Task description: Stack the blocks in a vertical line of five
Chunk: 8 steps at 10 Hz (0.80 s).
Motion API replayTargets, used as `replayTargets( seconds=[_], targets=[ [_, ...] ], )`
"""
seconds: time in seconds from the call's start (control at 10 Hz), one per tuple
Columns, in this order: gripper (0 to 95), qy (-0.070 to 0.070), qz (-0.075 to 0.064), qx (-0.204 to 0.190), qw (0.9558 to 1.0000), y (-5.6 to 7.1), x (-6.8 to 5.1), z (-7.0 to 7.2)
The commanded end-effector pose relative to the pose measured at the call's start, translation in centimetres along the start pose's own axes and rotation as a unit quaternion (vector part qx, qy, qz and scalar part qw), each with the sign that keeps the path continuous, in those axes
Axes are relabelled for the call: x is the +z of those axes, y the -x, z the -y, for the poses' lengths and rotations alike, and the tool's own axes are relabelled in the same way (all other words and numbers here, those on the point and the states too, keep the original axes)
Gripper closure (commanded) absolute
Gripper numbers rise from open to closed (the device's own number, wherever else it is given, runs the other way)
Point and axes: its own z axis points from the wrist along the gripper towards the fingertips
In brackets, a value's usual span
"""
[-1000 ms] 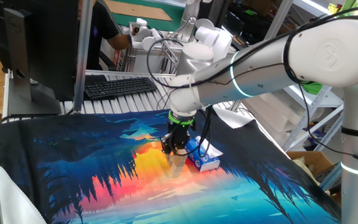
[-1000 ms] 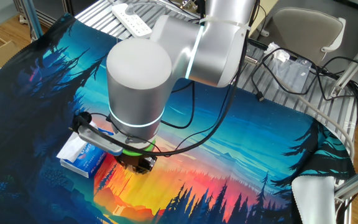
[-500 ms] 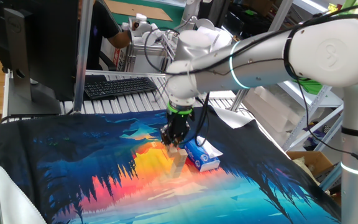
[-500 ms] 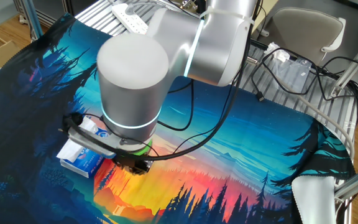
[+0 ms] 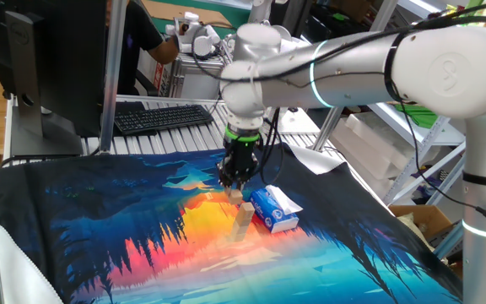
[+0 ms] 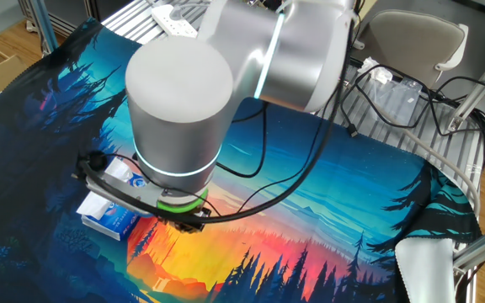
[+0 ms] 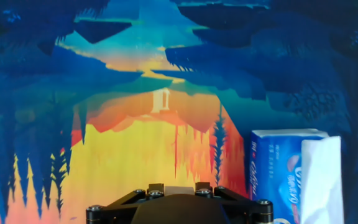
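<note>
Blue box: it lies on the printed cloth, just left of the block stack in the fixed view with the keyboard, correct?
Not quite. The blue box does lie on the printed cloth, but in the fixed view with the keyboard it sits just right of the block stack, not left.

- The hand (image 5: 236, 191) points straight down, its fingers closed on a tan block (image 5: 236, 196).
- Beside it, just apart, stands a short stack of blocks (image 5: 242, 221) on the printed cloth (image 5: 99, 228).
- A blue box (image 5: 272, 209) lies just right of the hand.
</note>
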Motion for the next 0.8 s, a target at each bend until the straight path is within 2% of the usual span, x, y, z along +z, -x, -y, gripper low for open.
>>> replayTargets(
  seconds=[0.1,0.3,0.8],
  targets=[
    [95.0,-0.004,-0.004,-0.001,1.0000,-0.4,-1.0,0.1],
    [95.0,-0.004,-0.011,-0.005,0.9999,-1.1,-2.4,0.6],
    [95.0,0.001,-0.015,-0.009,0.9999,-3.3,-3.6,0.8]
  ],
)
